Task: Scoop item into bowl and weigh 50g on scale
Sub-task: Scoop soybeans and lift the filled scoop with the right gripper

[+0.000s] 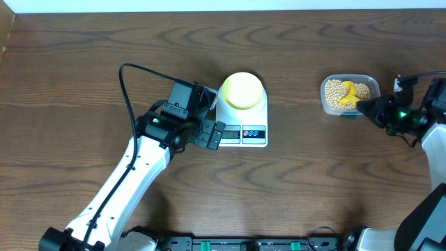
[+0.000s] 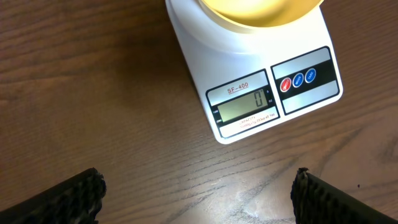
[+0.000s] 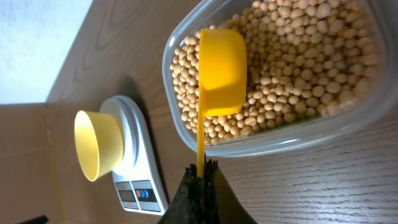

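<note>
Your right claw (image 3: 200, 180) is pressed together on the thin handle of the yellow scoop (image 3: 221, 71), whose cup sits over the beans (image 3: 298, 62) inside the clear tub (image 3: 280, 140) at the right of the tabletop (image 1: 83, 63). The step in hand looks like loading the scoop. Drive the cup's lip down and forward into the heap, then roll the wrist so the cup comes up level. Lift it clear of the tub wall before you swing left, or the rim may catch and spill. The pale-yellow bowl (image 1: 242, 90) sits on the platform of the white scale (image 1: 244, 132), well apart from the tub, so carry slowly and level. Tip only a little at a time, since fifty grams may take more than one trip. The display (image 2: 245, 107) reads zero with the bowl on it, so the weight should count beans alone. Your left claw (image 2: 199, 193) hangs spread and empty just beside the scale's front edge, touching nothing. Leave it off the scale so it does not disturb the reading. You cannot tell from the right wrist view whether any beans are in the cup, and the overhead shows the scoop only as a small yellow patch. The bowl's inside is cut off in the left wrist view, and the overhead shows no beans in it.
</note>
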`<state>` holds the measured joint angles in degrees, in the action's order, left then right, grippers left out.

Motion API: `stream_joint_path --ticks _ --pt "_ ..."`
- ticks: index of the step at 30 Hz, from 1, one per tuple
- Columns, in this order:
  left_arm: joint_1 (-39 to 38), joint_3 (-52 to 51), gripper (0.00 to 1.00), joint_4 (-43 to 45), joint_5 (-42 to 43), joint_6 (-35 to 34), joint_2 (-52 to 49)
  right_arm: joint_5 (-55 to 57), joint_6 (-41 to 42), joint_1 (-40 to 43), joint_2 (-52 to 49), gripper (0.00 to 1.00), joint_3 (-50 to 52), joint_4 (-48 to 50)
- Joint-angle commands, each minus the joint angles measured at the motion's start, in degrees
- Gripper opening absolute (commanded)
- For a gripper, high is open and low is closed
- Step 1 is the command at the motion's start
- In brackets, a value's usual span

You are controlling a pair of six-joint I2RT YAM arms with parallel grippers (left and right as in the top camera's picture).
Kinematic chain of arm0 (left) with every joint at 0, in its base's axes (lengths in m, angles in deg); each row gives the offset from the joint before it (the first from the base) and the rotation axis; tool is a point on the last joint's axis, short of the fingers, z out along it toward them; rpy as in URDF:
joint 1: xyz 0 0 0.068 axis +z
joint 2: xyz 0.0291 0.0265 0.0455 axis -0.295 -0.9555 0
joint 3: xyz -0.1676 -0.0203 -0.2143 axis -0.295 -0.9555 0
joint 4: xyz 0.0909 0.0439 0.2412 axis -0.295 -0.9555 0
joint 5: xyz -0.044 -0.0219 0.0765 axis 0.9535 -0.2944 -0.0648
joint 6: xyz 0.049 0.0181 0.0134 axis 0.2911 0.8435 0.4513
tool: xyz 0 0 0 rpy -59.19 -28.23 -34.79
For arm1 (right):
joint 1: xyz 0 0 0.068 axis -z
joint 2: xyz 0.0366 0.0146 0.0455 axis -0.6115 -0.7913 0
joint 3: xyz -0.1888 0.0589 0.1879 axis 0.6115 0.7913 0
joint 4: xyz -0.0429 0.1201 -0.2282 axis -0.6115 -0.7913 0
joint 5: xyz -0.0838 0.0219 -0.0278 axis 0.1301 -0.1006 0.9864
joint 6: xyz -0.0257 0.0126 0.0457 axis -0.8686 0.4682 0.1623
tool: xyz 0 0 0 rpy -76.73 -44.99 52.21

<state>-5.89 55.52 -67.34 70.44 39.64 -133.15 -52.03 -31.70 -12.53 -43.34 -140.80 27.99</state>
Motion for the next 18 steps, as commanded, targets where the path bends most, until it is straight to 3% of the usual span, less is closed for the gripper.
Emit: stream_joint_path --ticks 1,18 --pt "-0.13 0.0 0.98 -0.13 -0.33 0.81 0.2 -3.06 1.81 2.1 -0.52 0.01 0.35 -0.07" --pt "-0.13 0.0 0.98 -0.13 -0.33 0.81 0.2 -20.94 1.81 13.97 -0.52 0.01 0.35 -1.95"
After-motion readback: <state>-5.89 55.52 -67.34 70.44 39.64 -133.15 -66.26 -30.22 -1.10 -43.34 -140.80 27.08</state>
